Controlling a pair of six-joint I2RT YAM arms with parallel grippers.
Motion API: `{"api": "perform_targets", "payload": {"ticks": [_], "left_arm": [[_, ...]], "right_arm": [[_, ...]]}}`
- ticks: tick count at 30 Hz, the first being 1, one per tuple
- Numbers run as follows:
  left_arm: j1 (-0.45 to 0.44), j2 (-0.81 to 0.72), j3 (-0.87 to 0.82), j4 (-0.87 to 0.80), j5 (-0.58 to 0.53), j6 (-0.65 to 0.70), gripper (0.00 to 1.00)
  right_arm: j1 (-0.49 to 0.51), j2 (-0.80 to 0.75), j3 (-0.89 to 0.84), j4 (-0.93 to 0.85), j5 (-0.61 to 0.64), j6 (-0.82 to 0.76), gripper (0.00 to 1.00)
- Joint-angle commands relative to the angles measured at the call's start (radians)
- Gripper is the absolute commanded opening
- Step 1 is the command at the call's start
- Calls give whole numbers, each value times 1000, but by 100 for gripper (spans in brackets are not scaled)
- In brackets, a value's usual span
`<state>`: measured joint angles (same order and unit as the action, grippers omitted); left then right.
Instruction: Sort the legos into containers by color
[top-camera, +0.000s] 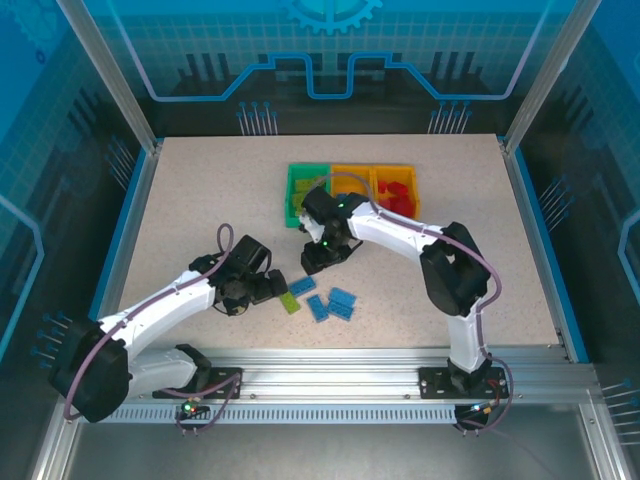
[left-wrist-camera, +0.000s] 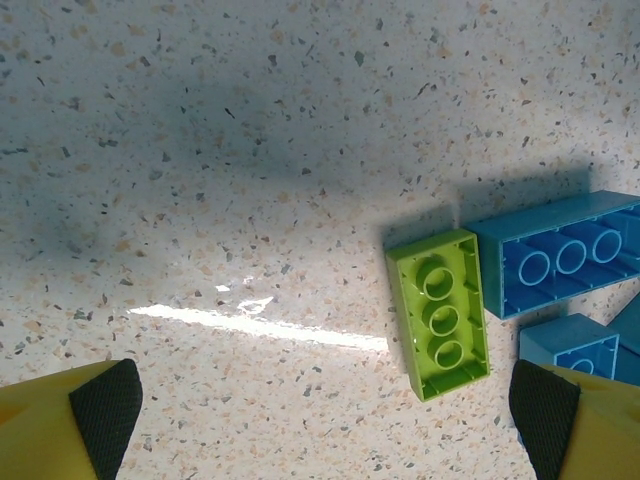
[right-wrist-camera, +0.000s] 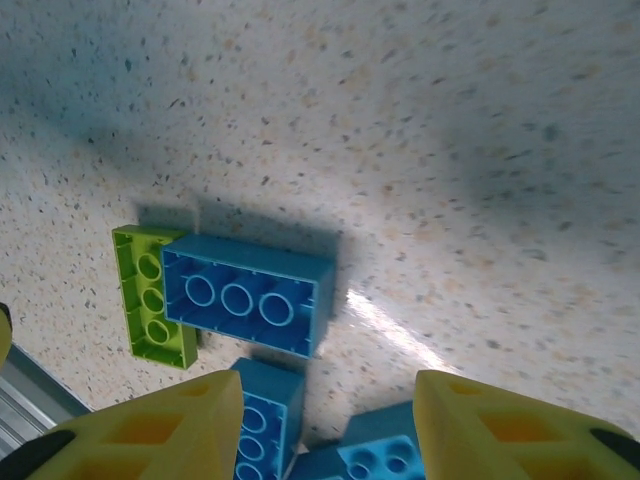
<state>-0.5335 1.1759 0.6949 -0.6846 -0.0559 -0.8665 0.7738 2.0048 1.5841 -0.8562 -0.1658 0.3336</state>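
Three joined bins (top-camera: 352, 172) stand at the far side of the speckled table (top-camera: 200, 200) in the overhead view: a green bin (top-camera: 296, 186) on the left, then two orange-yellow bins (top-camera: 352, 176), the right-hand one holding red bricks (top-camera: 400, 192). The left gripper (top-camera: 274, 288) hovers just beside a lime green brick (top-camera: 291, 302). The right gripper (top-camera: 325, 258) hangs between the bins and a cluster of blue bricks (top-camera: 332, 303).

From the left wrist, the black pads (left-wrist-camera: 105, 410) are spread to their widest, with nothing between them. The lime green brick (left-wrist-camera: 440, 315) lies hollow side up near the right-hand pad, its long edge tight against a blue brick (left-wrist-camera: 560, 255).

From the right wrist, the yellow fingers (right-wrist-camera: 150, 430) stand partly apart and empty above the same lime piece and four blue ones.

The step in hand looks to be the right arm's pick of the blue brick beside the lime one. A clean pick likely means shifting sideways until the brick sits centred between the pads. The arm should then come straight down and close across the narrow width. The pad on the side of the next blue brick needs care, since that neighbour leaves little room and could be nudged or pinched along.
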Motion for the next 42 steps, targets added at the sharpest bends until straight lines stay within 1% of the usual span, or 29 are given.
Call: {"api": "perform_targets", "payload": {"ticks": [1, 6, 10, 14, 21, 27, 30, 34, 38, 42], "left_arm": [[6, -7, -19, -18, -6, -14, 99], [8, -13, -23, -12, -9, -14, 99], [8, -11, -31, -8, -7, -14, 99], [7, -16, -37, -5, -7, -17, 99], [7, -12, -36, 0, -6, -17, 99], [7, -12, -35, 2, -8, -17, 99], [8, -10, -36, 3, -7, -16, 99], [8, -11, -34, 2, -9, -16, 99], [8, -8, -34, 3, -10, -17, 99], [9, -2, -31, 11, -4, -16, 99]], "right_arm": [[41, 50, 21, -9, 7, 32, 45], [62, 79, 20, -28, 56, 54, 40], [64, 88, 17, -14, 50, 66, 39], [66, 95, 23, -15, 79, 75, 34], [65, 104, 17, -9, 88, 76, 28], [65, 122, 22, 3, 87, 74, 25], [67, 142, 34, 2, 93, 77, 21], [60, 149, 36, 3, 108, 80, 12], [41, 133, 26, 6, 110, 90, 7], [19, 94, 14, 3, 118, 98, 4]]}}
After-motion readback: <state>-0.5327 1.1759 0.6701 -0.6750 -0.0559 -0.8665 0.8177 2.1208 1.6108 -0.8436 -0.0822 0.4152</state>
